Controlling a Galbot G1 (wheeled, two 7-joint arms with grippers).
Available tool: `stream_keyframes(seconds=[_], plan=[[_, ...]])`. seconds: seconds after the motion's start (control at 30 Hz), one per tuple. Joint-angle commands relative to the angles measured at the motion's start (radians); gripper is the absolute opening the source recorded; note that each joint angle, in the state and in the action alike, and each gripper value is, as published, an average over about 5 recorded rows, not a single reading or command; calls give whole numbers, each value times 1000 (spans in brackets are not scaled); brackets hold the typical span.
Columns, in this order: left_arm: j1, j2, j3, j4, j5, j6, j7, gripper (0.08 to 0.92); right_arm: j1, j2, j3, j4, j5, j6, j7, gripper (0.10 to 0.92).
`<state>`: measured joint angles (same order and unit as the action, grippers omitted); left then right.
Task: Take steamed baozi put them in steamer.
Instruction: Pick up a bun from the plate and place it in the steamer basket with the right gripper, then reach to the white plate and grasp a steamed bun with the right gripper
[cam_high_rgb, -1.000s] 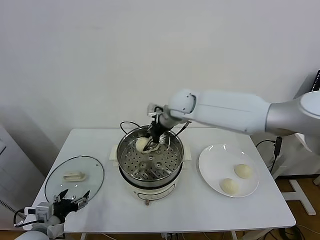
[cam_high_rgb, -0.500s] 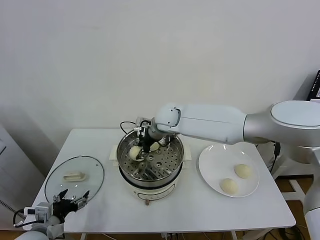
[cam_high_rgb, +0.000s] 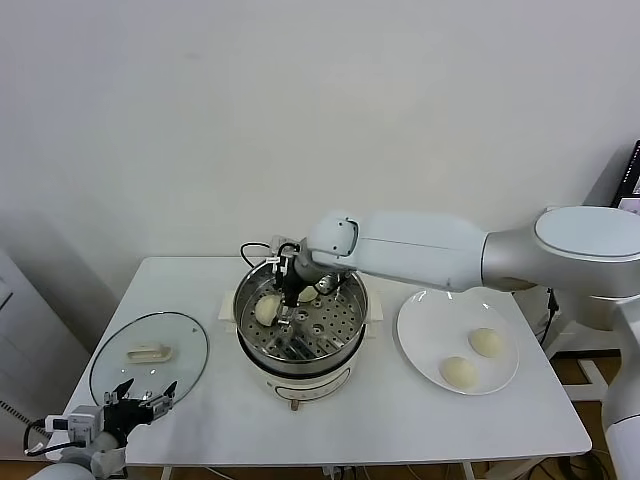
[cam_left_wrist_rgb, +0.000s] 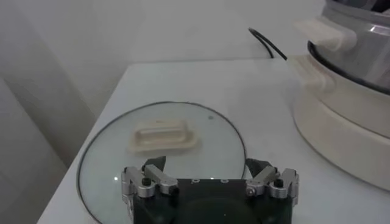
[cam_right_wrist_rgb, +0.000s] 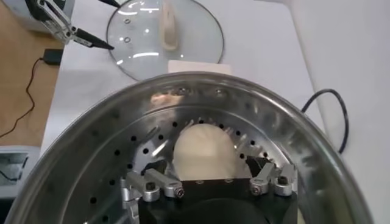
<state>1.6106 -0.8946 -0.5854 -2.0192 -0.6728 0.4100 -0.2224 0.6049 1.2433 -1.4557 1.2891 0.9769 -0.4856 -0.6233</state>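
The steamer (cam_high_rgb: 300, 340) stands mid-table, a shiny pot with a perforated floor (cam_right_wrist_rgb: 109, 176). One steamed baozi (cam_high_rgb: 267, 308) lies on that floor at the left side. My right gripper (cam_high_rgb: 287, 300) is down inside the pot beside it. In the right wrist view the baozi (cam_right_wrist_rgb: 204, 149) rests between the open fingers (cam_right_wrist_rgb: 155, 176), which stand clear of its sides. A second cream bun (cam_high_rgb: 308, 294) shows partly behind the gripper. Two more baozi (cam_high_rgb: 487, 342) (cam_high_rgb: 459, 372) sit on the white plate (cam_high_rgb: 430, 320). My left gripper (cam_high_rgb: 145, 393) (cam_left_wrist_rgb: 210, 167) idles open by the lid.
A round glass lid (cam_high_rgb: 150, 355) (cam_left_wrist_rgb: 164, 140) with a white handle lies flat at the table's left front. A black cord (cam_high_rgb: 250, 250) runs behind the steamer. The plate sits to the steamer's right. The table edge is close in front of the left gripper.
My right gripper carried the baozi from over the back of the steamer down to the left of its floor, then opened and let it go. The left arm has not moved.
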Motion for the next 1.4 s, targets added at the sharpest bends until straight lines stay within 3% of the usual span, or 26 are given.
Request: stream_keyframes(seconds=[0.03,0.3,0.6,1.4], plan=[[-9,13,5,-3,-7,-3,2,823,264,-254,-110,94,-90,97,-284,822],[-17,17,11,-5,-11,-2,2,823,357,-519,-248,146,-275,249,-475,823],[-18,22,12,-8,-12,-6,4,823,187,-687,-208,114,-449,339,-497,823],[-19,22,11,5,-12,-8,4,823,-239,-615,71,-75,-642,440,-470,823]])
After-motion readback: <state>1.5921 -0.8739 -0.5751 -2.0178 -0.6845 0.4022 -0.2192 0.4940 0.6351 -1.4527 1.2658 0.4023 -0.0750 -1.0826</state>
